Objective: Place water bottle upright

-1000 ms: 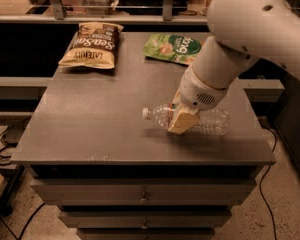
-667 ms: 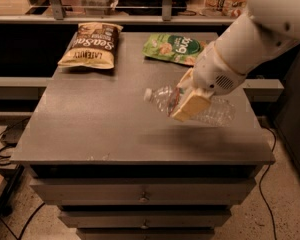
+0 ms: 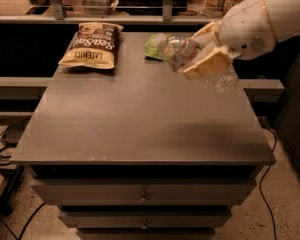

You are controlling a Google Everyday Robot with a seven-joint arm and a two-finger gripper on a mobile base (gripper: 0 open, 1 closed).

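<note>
The water bottle point(image 3: 182, 54) is a clear ribbed plastic bottle with a white cap pointing up and left. It hangs tilted in the air above the right rear part of the grey table point(image 3: 135, 119). My gripper point(image 3: 204, 59) is shut on the water bottle around its middle, with a tan finger point(image 3: 210, 64) across the front of it. The bottle's base end point(image 3: 222, 79) sticks out below and to the right of the finger. The white arm point(image 3: 260, 21) reaches in from the upper right.
A brown snack bag point(image 3: 92, 45) lies at the table's back left. A green snack bag point(image 3: 155, 45) lies at the back middle, partly behind the bottle. Drawers point(image 3: 140, 196) sit below the table's front edge. A dark shelf with clutter runs behind.
The gripper has lifted the bottle off the tabletop and carried it up and toward the back right. The bottle has tilted from lying flat to cap-end raised.
</note>
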